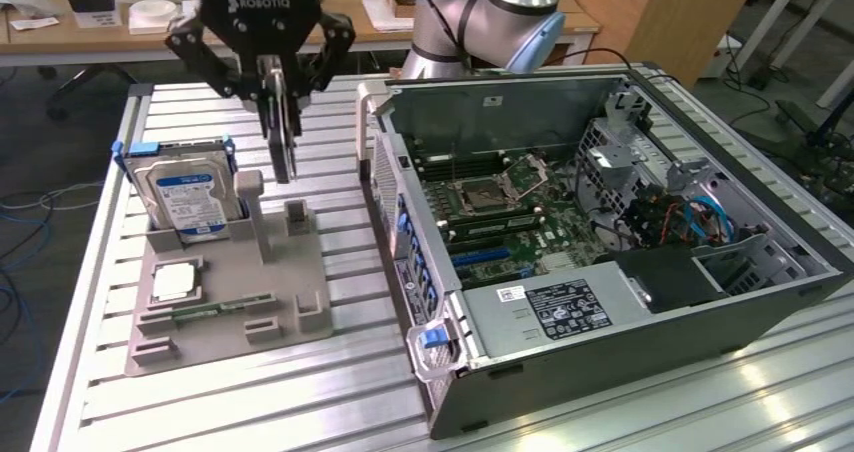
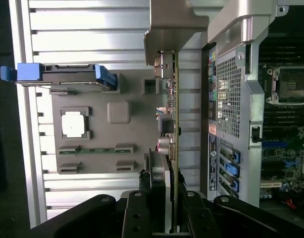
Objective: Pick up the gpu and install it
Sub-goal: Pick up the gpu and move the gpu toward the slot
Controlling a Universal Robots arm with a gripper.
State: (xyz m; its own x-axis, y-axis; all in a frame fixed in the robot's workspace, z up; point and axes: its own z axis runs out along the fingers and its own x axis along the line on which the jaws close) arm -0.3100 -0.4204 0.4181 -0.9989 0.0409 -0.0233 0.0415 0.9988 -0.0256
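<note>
The claw (image 1: pixel 275 94) is gripping the gpu (image 1: pixel 280 137) by its upper edge, fingers pressing on both faces, and is holding the card edge-on in the air over the grey parts holder (image 1: pixel 227 302), a little above the holder's upright posts. Toward the exterior view's left, the hard drive (image 1: pixel 187 194) is standing on edge in a blue carrier at the back of the holder, while a square processor chip (image 1: pixel 176 282) is lying flat and a narrow memory stick (image 1: pixel 211 310) is standing on its long edge nearer its front. Toward the exterior view's right, the open computer case (image 1: pixel 641 272) is lying on the slatted metal table (image 1: pixel 94 402), and its vented rear wall is rising between the card and the motherboard (image 1: pixel 514 222). The wrist view is looking down along the card's thin edge, showing the silvery bracket (image 2: pixel 172 29) at its far end; the exterior view is showing the case's power supply (image 1: pixel 574 307) and drive cables.
</note>
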